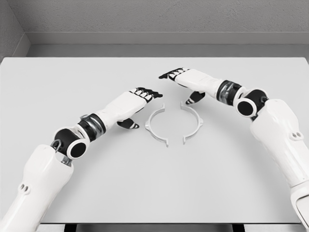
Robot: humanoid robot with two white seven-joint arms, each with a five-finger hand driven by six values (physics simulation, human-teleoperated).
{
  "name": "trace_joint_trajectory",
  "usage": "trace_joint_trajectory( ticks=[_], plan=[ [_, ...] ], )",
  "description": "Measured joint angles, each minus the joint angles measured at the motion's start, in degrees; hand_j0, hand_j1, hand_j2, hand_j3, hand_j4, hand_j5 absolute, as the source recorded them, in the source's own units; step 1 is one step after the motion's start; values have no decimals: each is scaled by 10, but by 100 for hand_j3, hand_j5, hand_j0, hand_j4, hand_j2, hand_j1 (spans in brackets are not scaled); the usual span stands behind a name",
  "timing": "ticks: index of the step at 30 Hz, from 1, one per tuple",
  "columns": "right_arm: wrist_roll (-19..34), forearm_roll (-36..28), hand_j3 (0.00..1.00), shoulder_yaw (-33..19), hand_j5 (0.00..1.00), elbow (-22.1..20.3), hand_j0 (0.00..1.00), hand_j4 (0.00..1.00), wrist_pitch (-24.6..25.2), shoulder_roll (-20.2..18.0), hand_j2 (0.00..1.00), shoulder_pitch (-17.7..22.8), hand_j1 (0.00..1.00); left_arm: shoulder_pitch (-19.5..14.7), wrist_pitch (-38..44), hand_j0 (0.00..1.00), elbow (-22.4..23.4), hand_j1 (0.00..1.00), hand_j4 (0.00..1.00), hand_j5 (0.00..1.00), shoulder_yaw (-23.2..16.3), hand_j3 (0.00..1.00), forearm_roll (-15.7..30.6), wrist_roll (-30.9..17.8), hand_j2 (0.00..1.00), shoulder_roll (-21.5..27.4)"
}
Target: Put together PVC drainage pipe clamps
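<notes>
Two white clamp halves lie flat near the middle of the frame, on the pale grey table (58, 159). The left clamp half (155, 126) curves like a letter C, with its open side facing right. The right clamp half (192, 123) curves the other way, with its open side facing left. Together they make a ring shape, but they do not touch; a small gap shows between their ends at the top and at the bottom.

The left hand (137, 101) sits just to the upper left of the left clamp half. Its fingers are stretched out flat and spread a little, with the thumb hanging down below. It holds nothing. Its arm comes in from the lower left corner.

The right hand (186, 82) sits just above the right clamp half, near the upper middle of the frame. Its fingers are also stretched out and point left, and it holds nothing. Its arm comes in from the right edge.
</notes>
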Motion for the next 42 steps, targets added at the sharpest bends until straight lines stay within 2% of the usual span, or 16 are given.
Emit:
trace_joint_trajectory(
  ticks=[5, 11, 16, 22, 31, 42],
  plan=[
    [-2, 2, 100, -1, 100, 1, 100, 100, 0, -8, 100, -6, 100, 0, 0, 100, 0, 100, 100, 100, 0, 100, 0, 0, 100, -4],
    [1, 3, 100, 2, 100, -7, 100, 100, -3, -42, 100, -13, 100, 0, 0, 100, 1, 100, 100, 100, -3, 100, 0, 0, 100, -14],
    [0, -4, 100, 3, 100, -47, 100, 100, -5, -88, 100, -1, 100, 0, 1, 100, 2, 100, 100, 100, -6, 100, -1, 0, 100, -23],
    [0, -7, 100, 3, 100, -59, 100, 100, -24, -137, 100, 3, 100, 0, 1, 100, 3, 100, 100, 100, -7, 100, -2, 0, 100, -34],
    [0, -8, 100, 6, 100, -87, 100, 100, -33, -172, 100, 18, 100, 0, 1, 100, 3, 100, 100, 100, -8, 100, -2, 0, 100, -44],
    [1, -8, 100, 4, 100, -110, 100, 100, -33, -188, 100, 25, 100, 0, 2, 100, 2, 100, 100, 100, -11, 100, -3, 0, 100, -54]
  ],
)
